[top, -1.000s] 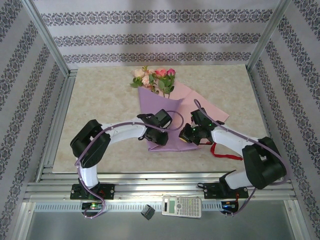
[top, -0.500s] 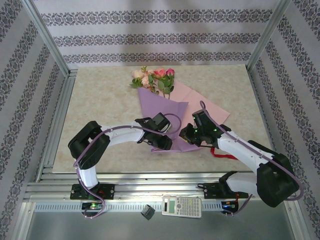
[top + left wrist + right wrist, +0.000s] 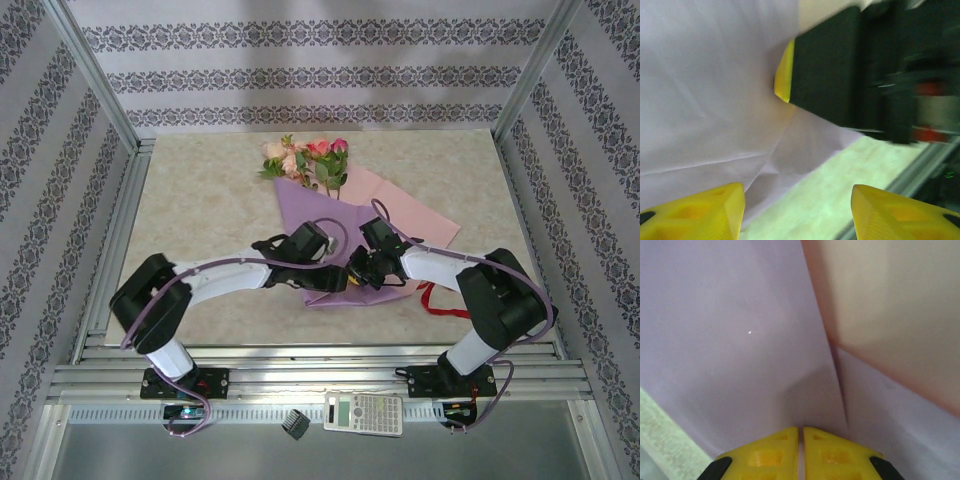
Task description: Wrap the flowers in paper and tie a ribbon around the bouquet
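The flowers (image 3: 305,158) lie at the back of the table, their stems under the folded lilac paper (image 3: 310,215), whose pale pink side (image 3: 400,205) shows to the right. My left gripper (image 3: 333,280) is open over the paper's near corner (image 3: 705,100), its yellow fingers (image 3: 700,210) wide apart with table between them. My right gripper (image 3: 358,272) is shut, tips (image 3: 801,447) against the lilac sheet (image 3: 740,340) beside a crease; nothing shows between them. Its black body and yellow finger (image 3: 785,70) loom close in the left wrist view. The red ribbon (image 3: 440,300) lies loose by the right arm.
A calculator (image 3: 365,410) and a small black object (image 3: 296,424) rest on the metal shelf below the table's near edge. Aluminium frame posts and patterned walls enclose the table. Both arms cross the near middle of the table.
My right gripper has shifted only slightly left over the paper's near corner and still almost meets the left gripper. The left arm has risen a little. The paper and flowers have hardly moved.
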